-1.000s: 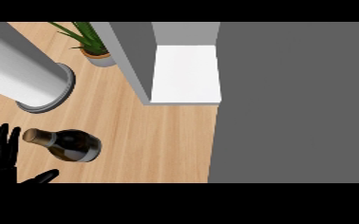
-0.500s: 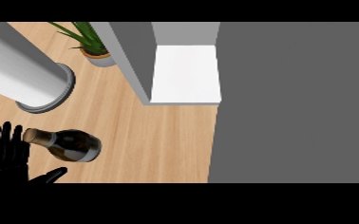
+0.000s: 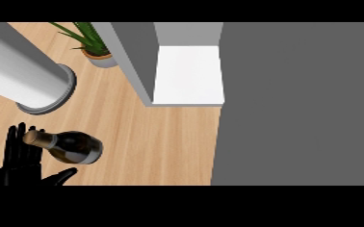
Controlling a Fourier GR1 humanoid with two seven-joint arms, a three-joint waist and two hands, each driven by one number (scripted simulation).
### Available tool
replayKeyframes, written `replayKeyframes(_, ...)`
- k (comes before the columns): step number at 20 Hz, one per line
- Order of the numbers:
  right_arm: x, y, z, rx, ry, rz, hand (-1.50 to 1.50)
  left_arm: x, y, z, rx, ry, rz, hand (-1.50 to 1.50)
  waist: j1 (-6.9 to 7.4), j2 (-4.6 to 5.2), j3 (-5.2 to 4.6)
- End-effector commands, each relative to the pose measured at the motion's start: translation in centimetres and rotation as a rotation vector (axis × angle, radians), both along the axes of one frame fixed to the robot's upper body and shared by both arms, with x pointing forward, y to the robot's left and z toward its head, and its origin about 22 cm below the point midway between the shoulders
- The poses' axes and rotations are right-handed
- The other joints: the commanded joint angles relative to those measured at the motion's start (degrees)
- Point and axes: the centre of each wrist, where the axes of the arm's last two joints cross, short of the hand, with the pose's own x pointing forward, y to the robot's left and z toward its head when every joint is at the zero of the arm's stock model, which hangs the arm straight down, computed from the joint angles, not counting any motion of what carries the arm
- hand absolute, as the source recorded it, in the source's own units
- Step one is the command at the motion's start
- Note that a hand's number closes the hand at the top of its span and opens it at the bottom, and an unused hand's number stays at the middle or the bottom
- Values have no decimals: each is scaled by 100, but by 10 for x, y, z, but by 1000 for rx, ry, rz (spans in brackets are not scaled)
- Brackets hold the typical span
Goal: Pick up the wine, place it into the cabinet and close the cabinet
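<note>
at lower left, our left hand [image 3: 21, 156], fingers spread open, flanks the wine [image 3: 70, 146]; we judge a nudge could topple it

Dark glass wine bottle [image 3: 73, 146] with a tan cork top beside black fingers [image 3: 20, 142]; pale wood-grain counter [image 3: 163, 139]; white cabinet shelf [image 3: 189, 74]; green plant [image 3: 89, 36].
</note>
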Motion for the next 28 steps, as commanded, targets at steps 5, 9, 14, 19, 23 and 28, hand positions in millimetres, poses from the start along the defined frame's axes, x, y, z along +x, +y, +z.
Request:
replayKeyframes(5, -12, 4, 8, 35, -37, 31, -150, -6, 31, -17, -1, -6, -15, -150, 16, 3, 0)
replayKeyframes(9, -33, -3, 17, 50, -43, 40, -150, 17, -11, -40, -16, 8, -21, -150, -26, -1, -1)
replayKeyframes(14, -39, 2, 21, 43, -34, 44, -150, 10, -1, -52, 6, 25, -12, -150, -22, -3, -3)
replayKeyframes(19, -26, 6, 21, 57, -31, 39, -150, 17, -11, -55, -24, 30, -24, -150, 3, 0, -1)
replayKeyframes(23, -21, -5, 19, 33, -49, 35, -150, 6, 18, -61, -43, 38, -32, -150, 3, 2, 1)
replayKeyframes(28, -28, 0, 21, 31, -47, 57, -150, 46, -21, -59, -62, 10, -34, -150, -27, -1, 1)
